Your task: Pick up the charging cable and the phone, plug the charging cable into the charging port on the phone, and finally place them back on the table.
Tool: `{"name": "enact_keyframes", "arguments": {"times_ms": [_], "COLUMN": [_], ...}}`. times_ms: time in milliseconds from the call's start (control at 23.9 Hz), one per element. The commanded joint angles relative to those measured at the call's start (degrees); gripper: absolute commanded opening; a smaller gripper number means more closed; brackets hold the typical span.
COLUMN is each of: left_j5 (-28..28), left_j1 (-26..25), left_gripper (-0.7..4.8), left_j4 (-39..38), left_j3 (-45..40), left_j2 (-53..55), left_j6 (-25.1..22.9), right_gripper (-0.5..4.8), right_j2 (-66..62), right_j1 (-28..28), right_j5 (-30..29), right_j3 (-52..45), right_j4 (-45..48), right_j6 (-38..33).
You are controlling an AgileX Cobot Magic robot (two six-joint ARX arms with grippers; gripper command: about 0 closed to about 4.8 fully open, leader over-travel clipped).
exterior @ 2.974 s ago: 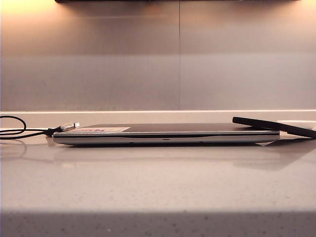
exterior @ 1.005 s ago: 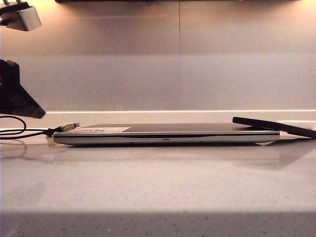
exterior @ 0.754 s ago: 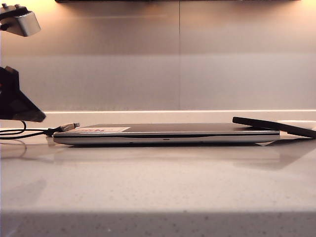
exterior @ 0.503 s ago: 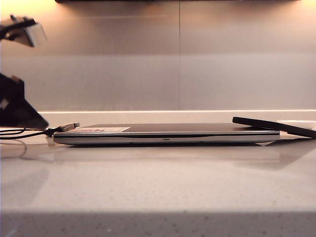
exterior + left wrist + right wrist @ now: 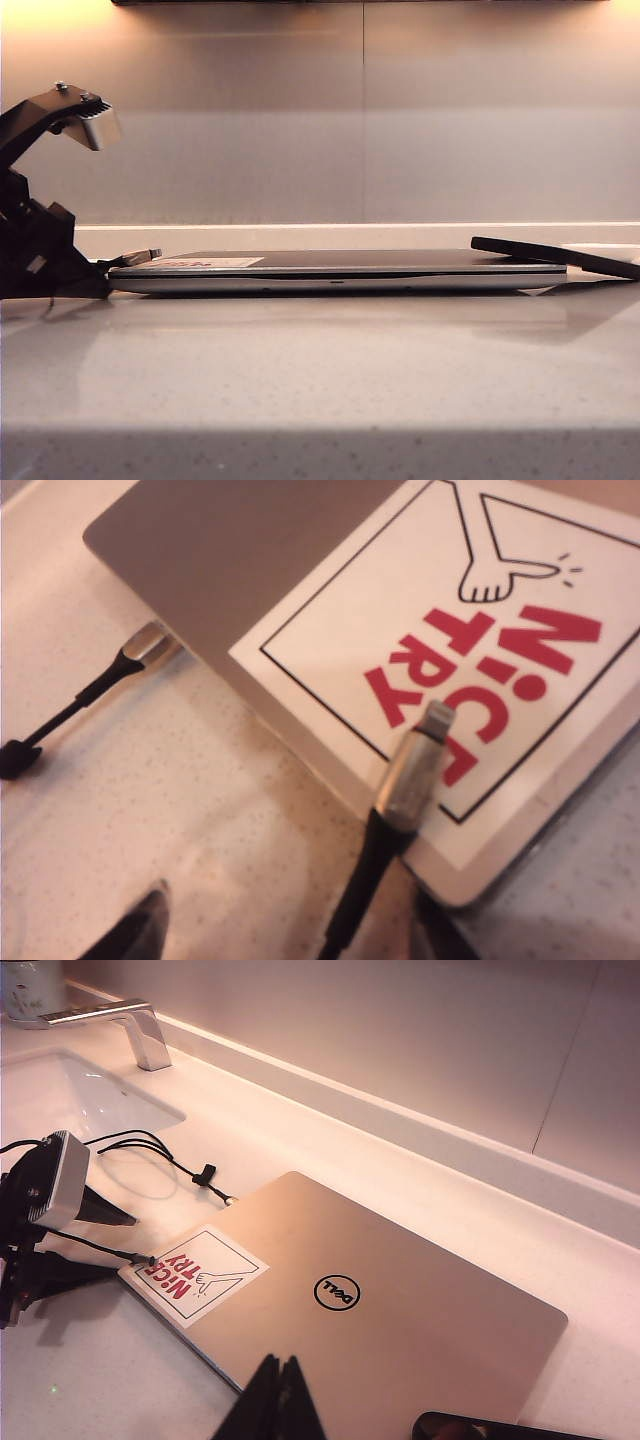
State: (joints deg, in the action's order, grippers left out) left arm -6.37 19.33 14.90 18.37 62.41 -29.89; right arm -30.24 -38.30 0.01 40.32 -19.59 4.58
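One big speckled table (image 5: 320, 380) is filling the exterior view, and a closed laptop (image 5: 340, 272) is lying flat across the middle of it. The right wrist view is also catching a sink (image 5: 60, 1100) and a faucet (image 5: 130, 1020) past the laptop's far corner.

The left gripper (image 5: 92, 288) is sitting out at 9 o'clock from the laptop, right down at table level by the laptop's end. Its jaws are standing wide apart. In the left wrist view its fingers (image 5: 140, 932) are showing on either side of the cable (image 5: 408, 772) without touching it, so it's gripping nothing.

The right gripper (image 5: 276, 1400) is hanging above the laptop's near edge, well apart from everything. Its fingers are pressed together and holding nothing.

The phone (image 5: 555, 254) is lying at 3 o'clock, tilted. One end is resting on the lid, and the other end is sloping down off the laptop's side.

A white sticker (image 5: 470, 650) with red letters is sitting on the lid's 9 o'clock corner. The cable's silvery plug is resting on that sticker, with its black cord trailing off the edge between the open fingers. A second cord (image 5: 95, 685) is lying on the table just beside the laptop's 9 o'clock end.
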Motion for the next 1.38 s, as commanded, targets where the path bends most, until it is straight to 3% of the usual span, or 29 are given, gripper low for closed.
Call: {"name": "enact_keyframes", "arguments": {"times_ms": [42,168,209,251,1173,1257,1341,1382], "left_j5": [-0.3,-0.3,-0.3,-0.3,-0.3,-0.3,-0.3,-0.3], "left_j1": [0.1,0.1,0.1,0.1,0.1,0.1,0.1,0.1], "left_gripper": [3.0,2.79,1.89,1.45,1.46,1.11,-0.17,-0.07], "left_j4": [-0.4,-0.4,-0.3,-0.3,5.5,5.5,5.5,5.5], "left_j3": [0.0,0.0,0.0,0.0,0.0,0.0,0.0,0.0], "left_j2": [0.8,0.8,0.8,0.8,5.2,5.6,5.5,5.5], "left_j6": [-2.1,-4.6,-6.1,-7.1,-9.0,-9.0,-9.0,-9.0], "right_gripper": [-0.06,-0.06,-0.06,-0.06,-0.06,-0.06,-0.06,-0.06], "right_j2": [0.2,0.2,0.2,0.2,0.2,0.2,0.2,0.2], "right_j1": [-0.1,-0.1,-0.1,-0.1,0.0,0.0,0.0,0.0], "right_j5": [0.0,0.1,0.1,0.1,0.1,0.1,0.1,0.1], "right_j3": [0.3,0.3,0.3,0.3,0.4,0.4,0.4,0.4], "right_j4": [1.0,1.0,1.3,1.7,3.6,3.6,3.6,3.6], "right_j6": [-0.1,-0.1,-0.1,-0.1,-0.1,-0.1,-0.1,-0.1]}}
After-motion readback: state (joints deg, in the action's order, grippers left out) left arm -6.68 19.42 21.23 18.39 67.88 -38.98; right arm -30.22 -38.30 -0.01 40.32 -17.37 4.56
